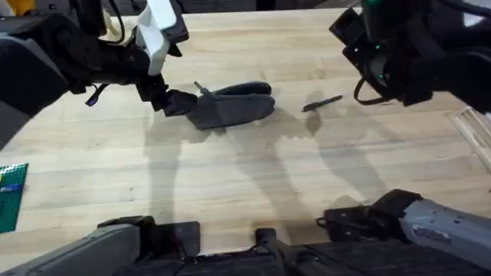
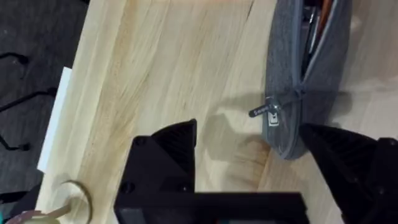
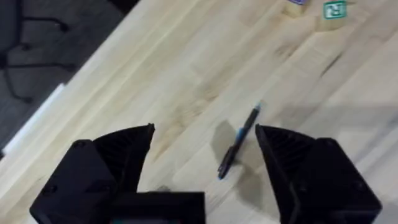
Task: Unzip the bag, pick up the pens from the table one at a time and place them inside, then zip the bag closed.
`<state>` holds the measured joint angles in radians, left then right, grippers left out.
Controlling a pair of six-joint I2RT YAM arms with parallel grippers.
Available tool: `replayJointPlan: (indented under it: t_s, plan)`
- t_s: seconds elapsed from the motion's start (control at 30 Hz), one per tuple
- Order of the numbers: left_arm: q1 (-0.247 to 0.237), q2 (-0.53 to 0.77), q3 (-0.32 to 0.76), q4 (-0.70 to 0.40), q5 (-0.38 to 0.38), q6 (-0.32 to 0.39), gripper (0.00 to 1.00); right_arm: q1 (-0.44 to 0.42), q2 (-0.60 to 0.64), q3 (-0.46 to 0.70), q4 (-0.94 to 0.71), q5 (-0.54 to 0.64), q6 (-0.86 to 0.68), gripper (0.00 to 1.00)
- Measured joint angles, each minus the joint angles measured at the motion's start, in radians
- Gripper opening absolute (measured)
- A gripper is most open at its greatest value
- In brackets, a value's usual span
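Across the table [image 1: 245, 184] we see the bag [image 1: 230, 106] unzipped; left tool [image 2: 249, 155] open at its end, hovering; right tool [image 3: 205, 168] open above a pen [image 3: 238, 143].

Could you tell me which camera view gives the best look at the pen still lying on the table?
The right wrist view: the pen lies whole on the table between the open right gripper jaws. The overhead view shows it as a thin dark sliver.
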<state>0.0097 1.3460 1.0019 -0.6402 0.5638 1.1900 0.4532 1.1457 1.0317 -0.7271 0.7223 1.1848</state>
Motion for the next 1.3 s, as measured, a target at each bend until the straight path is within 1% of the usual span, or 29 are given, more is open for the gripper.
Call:
replayJointPlan:
  t_s: [0.17,0.4,0.5,0.6,0.8,0.97,1.13,1.3]
  plan:
    - [0.0,0.0,0.0,0.024,-0.009,0.0,0.993,-0.022,0.072,0.0,-0.007,0.013,0.024,0.998]
    - [0.0,0.0,0.0,0.024,-0.01,0.0,0.993,-0.023,0.202,0.0,-0.006,-0.002,0.034,0.997]
    - [0.0,0.0,0.0,0.024,-0.01,0.0,0.993,-0.025,0.258,0.0,-0.005,-0.042,0.036,0.998]
    - [0.0,0.0,0.0,0.024,-0.01,0.0,0.993,-0.042,0.311,0.0,0.0,-0.119,0.039,0.998]
    - [0.0,0.0,0.0,0.024,-0.01,0.0,0.993,-0.121,0.388,0.0,0.001,-0.263,0.043,0.997]
    - [0.0,0.0,0.0,0.024,-0.01,0.0,0.993,-0.177,0.437,0.0,0.001,-0.337,0.043,0.997]
    - [0.0,0.0,0.0,0.024,-0.01,0.0,0.993,-0.192,0.463,0.0,0.002,-0.354,0.043,0.998]
    - [0.0,0.0,0.0,0.024,-0.01,0.0,0.993,-0.203,0.523,0.002,0.005,-0.354,0.043,0.998]
